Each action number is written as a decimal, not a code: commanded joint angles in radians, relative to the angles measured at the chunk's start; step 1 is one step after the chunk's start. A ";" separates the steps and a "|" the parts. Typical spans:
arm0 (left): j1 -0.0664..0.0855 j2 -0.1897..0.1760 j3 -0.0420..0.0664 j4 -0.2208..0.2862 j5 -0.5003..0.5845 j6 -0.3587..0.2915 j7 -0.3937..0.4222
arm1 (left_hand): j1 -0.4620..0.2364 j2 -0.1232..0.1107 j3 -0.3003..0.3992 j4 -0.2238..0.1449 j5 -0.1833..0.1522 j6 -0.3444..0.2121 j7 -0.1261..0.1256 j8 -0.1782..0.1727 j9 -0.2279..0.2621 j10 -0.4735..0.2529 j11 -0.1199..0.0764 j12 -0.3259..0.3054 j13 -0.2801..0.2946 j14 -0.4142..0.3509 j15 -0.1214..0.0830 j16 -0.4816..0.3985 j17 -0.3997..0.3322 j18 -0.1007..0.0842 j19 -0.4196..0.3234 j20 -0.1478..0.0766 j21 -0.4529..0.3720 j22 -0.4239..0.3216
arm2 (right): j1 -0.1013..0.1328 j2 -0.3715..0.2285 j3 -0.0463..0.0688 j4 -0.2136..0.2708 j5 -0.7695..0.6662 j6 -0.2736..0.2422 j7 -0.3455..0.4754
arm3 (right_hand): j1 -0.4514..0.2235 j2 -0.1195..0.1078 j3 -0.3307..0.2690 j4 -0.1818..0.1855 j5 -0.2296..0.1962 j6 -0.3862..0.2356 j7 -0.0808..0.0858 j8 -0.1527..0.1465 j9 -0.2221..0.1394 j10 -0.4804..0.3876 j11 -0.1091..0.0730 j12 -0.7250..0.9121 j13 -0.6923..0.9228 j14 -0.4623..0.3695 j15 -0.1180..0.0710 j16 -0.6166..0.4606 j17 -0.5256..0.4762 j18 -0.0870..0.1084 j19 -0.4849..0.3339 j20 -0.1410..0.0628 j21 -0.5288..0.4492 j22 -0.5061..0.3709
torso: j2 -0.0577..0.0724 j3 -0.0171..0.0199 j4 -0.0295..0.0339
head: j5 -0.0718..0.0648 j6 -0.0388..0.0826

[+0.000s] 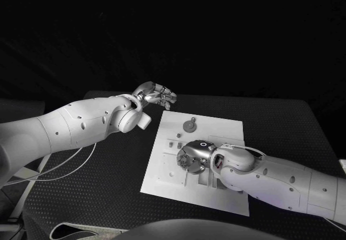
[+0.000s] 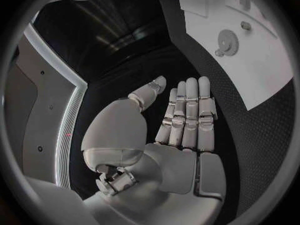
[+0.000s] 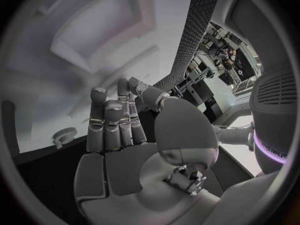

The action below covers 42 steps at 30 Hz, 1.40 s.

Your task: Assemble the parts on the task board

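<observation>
The white task board (image 1: 225, 131) lies in the middle of the black table. A grey gear part (image 1: 189, 125) sits on its far half, with small pieces (image 1: 179, 135) beside it. My right hand (image 1: 193, 156) hovers over the board's middle, fingers curled. In the right wrist view the hand (image 3: 119, 135) faces the board (image 3: 106, 30), and the gear (image 3: 64, 135) shows beside its fingers. My left hand (image 1: 154, 94) is past the board's far left corner, over the table. The left wrist view shows its fingers (image 2: 190, 117) straight and holding nothing, with the board (image 2: 262, 70) and gear (image 2: 227, 42) beyond.
The black table (image 1: 288, 130) extends to the right of the board and beyond it. A white cable (image 1: 68, 162) hangs under my left arm at the table's left side. My right arm (image 1: 288, 182) crosses the board's right edge.
</observation>
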<state>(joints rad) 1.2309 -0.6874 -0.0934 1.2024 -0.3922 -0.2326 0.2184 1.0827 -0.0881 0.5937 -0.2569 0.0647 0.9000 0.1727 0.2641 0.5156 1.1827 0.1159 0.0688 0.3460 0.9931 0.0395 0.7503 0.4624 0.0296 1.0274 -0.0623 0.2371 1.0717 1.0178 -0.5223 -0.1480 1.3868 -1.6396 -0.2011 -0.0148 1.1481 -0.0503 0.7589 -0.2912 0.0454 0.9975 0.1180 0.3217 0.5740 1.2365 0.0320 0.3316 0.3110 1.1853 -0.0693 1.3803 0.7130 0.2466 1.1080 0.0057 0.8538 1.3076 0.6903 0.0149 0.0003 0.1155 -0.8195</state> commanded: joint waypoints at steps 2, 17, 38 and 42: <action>0.002 0.000 0.001 0.003 0.006 0.010 0.005 | -0.001 0.005 -0.006 -0.001 0.004 -0.009 0.000 0.004 -0.001 -0.009 -0.001 0.003 -0.001 0.004 0.001 -0.006 0.002 0.021 0.004 0.004 -0.007 0.001 | -0.006 -0.003 -0.006 -0.010 -0.017 0.010 -0.025 | -0.007 0.009 0.005 0.001 0.004 0.000 0.005 0.000 0.001 0.003 0.005 -0.009 -0.001 -0.004 -0.004 -0.002 0.002 0.015 -0.005 -0.005 0.001 0.015 | 0.000 0.0003 0.0002 | -0.002 0.001; 0.002 -0.002 0.001 0.003 0.006 0.014 0.003 | 0.000 0.005 -0.006 -0.001 0.004 -0.010 0.000 0.004 -0.002 -0.010 -0.001 0.003 -0.001 0.004 0.002 -0.008 0.003 0.021 0.004 0.004 -0.007 0.001 | -0.005 -0.009 -0.006 -0.011 0.027 -0.053 0.001 | -0.039 -0.095 -0.100 0.000 0.004 -0.104 0.032 -0.059 -0.021 -0.095 0.049 -0.082 -0.021 -0.027 0.039 0.002 0.015 0.015 -0.022 0.001 0.000 0.018 | 0.000 0.0007 -0.0006 | -0.004 0.001; 0.002 -0.016 0.001 0.007 0.006 0.009 0.008 | 0.002 0.005 -0.006 -0.003 0.004 -0.010 0.000 0.005 -0.002 -0.010 -0.001 0.003 -0.002 0.003 0.002 -0.010 0.005 0.020 0.004 0.004 -0.009 0.001 | 0.084 -0.179 0.021 0.127 0.142 -0.122 0.024 | -0.014 -0.104 -0.131 0.001 0.004 -0.111 0.042 -0.060 -0.025 -0.086 0.049 -0.082 -0.012 -0.027 0.039 0.012 0.022 0.015 -0.020 0.002 0.005 0.018 | -0.001 0.0007 -0.0039 | -0.021 0.015; 0.002 -0.020 0.000 0.007 0.006 0.006 0.009 | 0.002 0.004 -0.006 -0.003 0.004 -0.010 0.000 0.005 -0.002 -0.010 -0.001 0.003 -0.002 0.004 0.002 -0.010 0.006 0.020 0.004 0.005 -0.009 0.002 | 0.140 -0.252 0.029 0.157 0.130 -0.076 0.015 | -0.026 -0.110 -0.137 0.005 0.004 -0.109 0.042 -0.060 -0.026 -0.086 0.049 -0.082 -0.010 -0.028 0.039 0.010 0.022 0.015 -0.022 0.004 0.004 0.018 | -0.001 0.0003 -0.0039 | -0.034 0.024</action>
<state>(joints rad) 1.2317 -0.7070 -0.0937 1.2071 -0.3920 -0.2309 0.2166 1.0828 -0.0881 0.5910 -0.2596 0.0647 0.8941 0.1739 0.2640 0.5147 1.1793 0.1125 0.0688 0.3460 0.9931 0.0395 0.7465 0.4670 0.0375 1.0274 -0.0623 0.2331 1.0717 1.1481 -0.7633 -0.1183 1.5370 -1.5336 -0.3095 -0.0024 1.1226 -0.1547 0.6273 -0.2863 0.0457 0.8888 0.1525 0.2611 0.5485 1.1458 0.0804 0.2442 0.2995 1.1504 -0.0293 1.3884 0.7338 0.2356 1.0843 0.0109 0.8538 1.3073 0.6894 0.0154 -0.0031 0.0895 -0.8007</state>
